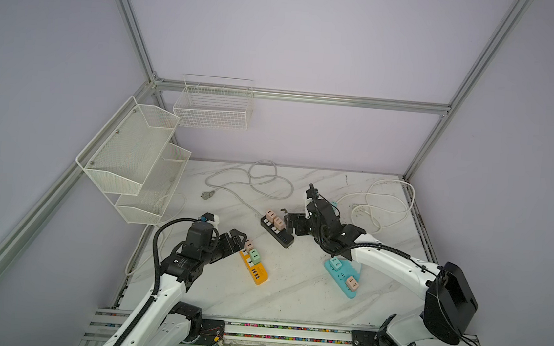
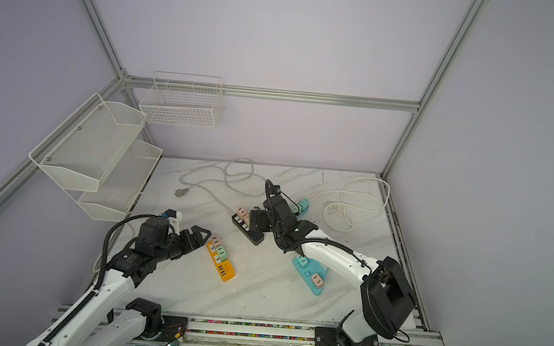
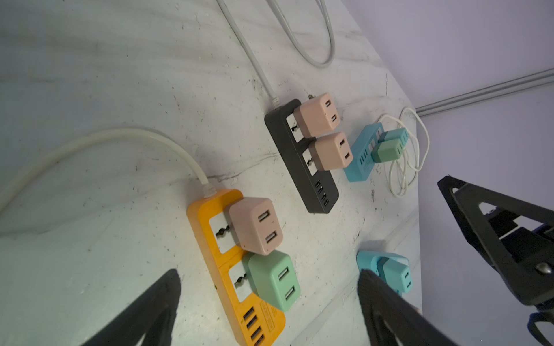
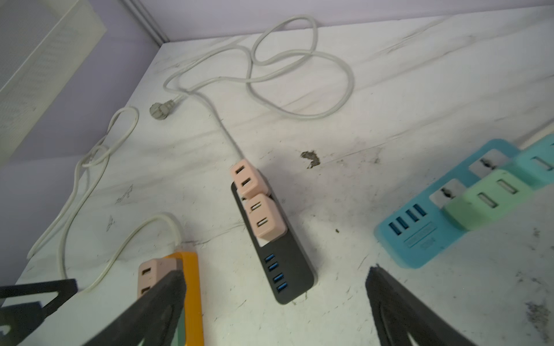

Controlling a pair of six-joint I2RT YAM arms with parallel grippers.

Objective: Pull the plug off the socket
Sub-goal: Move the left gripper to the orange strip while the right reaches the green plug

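An orange socket strip [image 1: 258, 275] [image 3: 207, 236] carries a pink plug [image 1: 248, 245] [image 3: 256, 224] and a green plug [image 1: 255, 256] [image 3: 274, 280]. My left gripper [image 1: 237, 239] [image 3: 268, 278] is open just left of that strip. In the left wrist view the green plug lies between the spread fingers, and neither touches it. A black socket strip [image 1: 285, 239] [image 4: 293, 269] holds two pink plugs [image 1: 270, 215] [image 4: 265, 221]. My right gripper [image 1: 290, 224] [image 4: 274, 272] hovers open over its USB end, holding nothing.
A teal strip [image 1: 344, 282] with a teal and a pink plug lies under the right arm. A blue strip [image 2: 303, 206] with two plugs sits behind the right gripper. White cables [image 1: 254, 182] [image 1: 386, 204] loop at the back. Wire baskets [image 1: 133, 161] hang on the left wall.
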